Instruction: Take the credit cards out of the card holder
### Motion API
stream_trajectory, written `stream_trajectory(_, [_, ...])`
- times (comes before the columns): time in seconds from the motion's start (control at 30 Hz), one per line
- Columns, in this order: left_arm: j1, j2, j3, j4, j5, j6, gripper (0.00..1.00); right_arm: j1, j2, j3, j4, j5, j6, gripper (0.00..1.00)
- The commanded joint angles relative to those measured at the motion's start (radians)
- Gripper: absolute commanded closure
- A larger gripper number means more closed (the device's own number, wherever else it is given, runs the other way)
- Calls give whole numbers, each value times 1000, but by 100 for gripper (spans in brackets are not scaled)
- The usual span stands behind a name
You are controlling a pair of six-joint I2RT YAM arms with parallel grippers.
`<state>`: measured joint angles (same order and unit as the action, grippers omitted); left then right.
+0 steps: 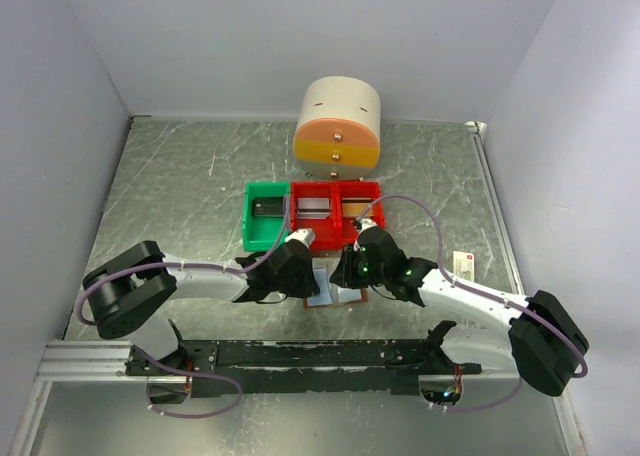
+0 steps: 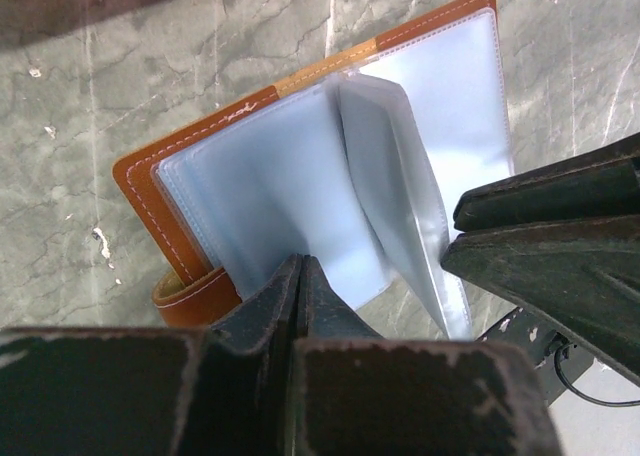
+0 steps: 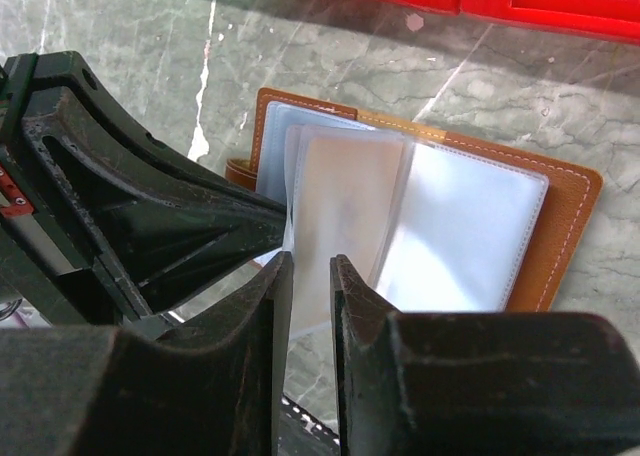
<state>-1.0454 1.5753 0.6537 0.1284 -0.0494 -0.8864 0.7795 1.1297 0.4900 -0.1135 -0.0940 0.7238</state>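
There, right hand (image 3: 311, 271) slightly open beside a card holder (image 3: 470, 226) leaf, credit card (image 3: 345, 196) blurred inside; left hand (image 2: 300, 271) clenched, grip hidden.

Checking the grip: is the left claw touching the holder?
Touching. The left wrist view shows the left claw closed on the near edge of the holder.

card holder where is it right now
The card holder lies open at the centre of the top external view, just nearer than the red bins, between the left gripper and right gripper.
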Motion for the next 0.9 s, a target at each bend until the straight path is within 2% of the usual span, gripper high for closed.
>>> stream_trajectory(0.0, [-7,17,-5,-51,-29,25,88,-11,4,11,-89,64,-22,79])
stream_trajectory(0.17, [-18,-83,-9,9,9,31,61,-12,1,5,-75,57,-19,79])
stream_trajectory(0.27, [-32,-134,-6,19,1,48,52,-12,4,0,-59,49,-16,79])
stream_trajectory(0.47, [-41,-138,-20,26,-1,56,50,-12,17,-3,-32,35,-12,79])
stream_trajectory(0.7, [-42,-131,-27,139,63,52,47,-21,0,-12,-59,93,3,74])
stream_trajectory(0.77, [-44,-123,-3,102,54,51,47,-24,1,-22,-41,74,1,74])
stream_trajectory(0.87, [-48,-163,15,-40,-60,-4,46,-28,-2,-27,-26,56,-5,74])
